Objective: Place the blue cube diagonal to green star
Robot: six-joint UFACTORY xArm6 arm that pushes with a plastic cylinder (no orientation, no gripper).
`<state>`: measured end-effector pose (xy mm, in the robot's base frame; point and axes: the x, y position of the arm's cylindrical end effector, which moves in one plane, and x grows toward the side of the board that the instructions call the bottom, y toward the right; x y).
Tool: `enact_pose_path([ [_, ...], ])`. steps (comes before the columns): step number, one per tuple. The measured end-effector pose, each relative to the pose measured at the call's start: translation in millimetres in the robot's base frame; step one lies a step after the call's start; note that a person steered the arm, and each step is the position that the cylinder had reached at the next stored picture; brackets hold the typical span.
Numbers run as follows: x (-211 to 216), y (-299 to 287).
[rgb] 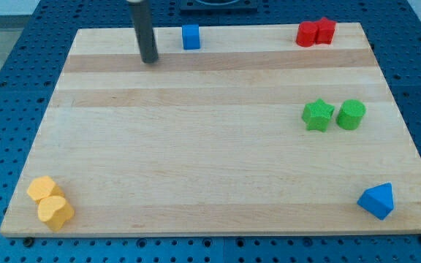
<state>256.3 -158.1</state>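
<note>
The blue cube (190, 36) sits near the view's top edge of the wooden board, left of centre. The green star (317, 115) lies at the view's right, mid-height, close beside a green cylinder (351, 115) on its right. My tip (150, 61) rests on the board a little to the left of and below the blue cube, apart from it. The rod rises from there out of the view's top.
Two red blocks (316, 32) stand together at the top right. A blue wedge-like block (377, 200) lies at the bottom right. Two yellow blocks (50, 202) sit at the bottom left corner. The board (196, 146) lies on a blue perforated table.
</note>
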Motion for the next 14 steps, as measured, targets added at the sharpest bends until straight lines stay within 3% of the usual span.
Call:
enact_pose_path([
  [1,-58,0],
  [4,-35,98],
  [5,-33,107],
  [6,-31,71],
  [7,50,57],
  [8,138,104],
  [9,194,205],
  [10,238,252],
  [12,265,334],
  [14,293,459],
])
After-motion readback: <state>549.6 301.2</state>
